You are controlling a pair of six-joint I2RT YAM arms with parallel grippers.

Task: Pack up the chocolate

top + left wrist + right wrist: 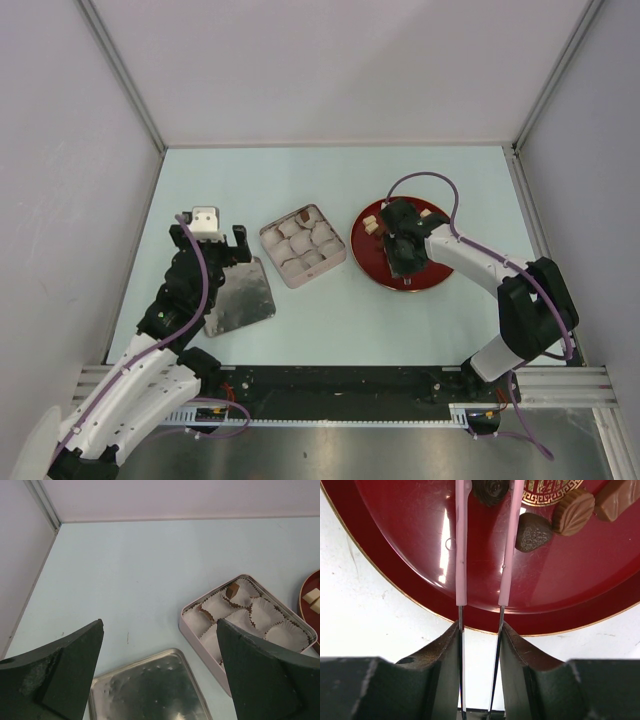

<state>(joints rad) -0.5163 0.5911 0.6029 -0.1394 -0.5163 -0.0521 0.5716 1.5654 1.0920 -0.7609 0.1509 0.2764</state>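
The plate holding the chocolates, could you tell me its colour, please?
Dark red plate with a gold rim, best in the right wrist view.

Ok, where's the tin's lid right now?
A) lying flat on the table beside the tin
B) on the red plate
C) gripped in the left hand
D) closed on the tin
A: the lid lies flat on the table next to the open tin, below the left hand, whose fingers stand wide open and grip nothing.
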